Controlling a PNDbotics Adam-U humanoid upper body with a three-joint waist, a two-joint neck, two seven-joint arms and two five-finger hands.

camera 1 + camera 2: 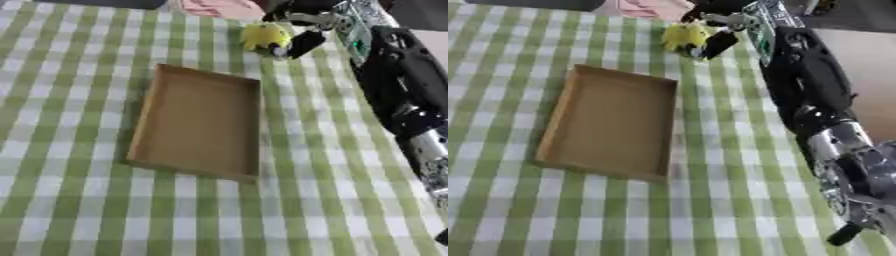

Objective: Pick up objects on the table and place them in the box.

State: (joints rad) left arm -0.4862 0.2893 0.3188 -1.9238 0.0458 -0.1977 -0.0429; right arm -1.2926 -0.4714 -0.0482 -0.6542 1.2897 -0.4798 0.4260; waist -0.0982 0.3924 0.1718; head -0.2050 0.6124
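Right hand [302,35] at the far edge of the table [79,200], reaching across from the right side; fingers [306,42] dark and pointing down toward the near side, right beside a yellow toy [262,36] and apparently touching it on its right flank. Cannot tell whether curled round the toy or merely resting against it, the thumb side hidden behind the toy. Forearm [807,75] stretched long and nearly straight, running from the lower right up to the far edge, wrist raised a little above the cloth. Box [201,122] open, shallow and holding nothing, lying nearer than the hand and to its left, well apart from the toy. Judged as the grasping step: best done by closing round the toy's body rather than its edge, lifting clear of the cloth before drawing back, then carrying left and nearer to above the middle of the box, clear of its far wall. Left hand absent from both views.
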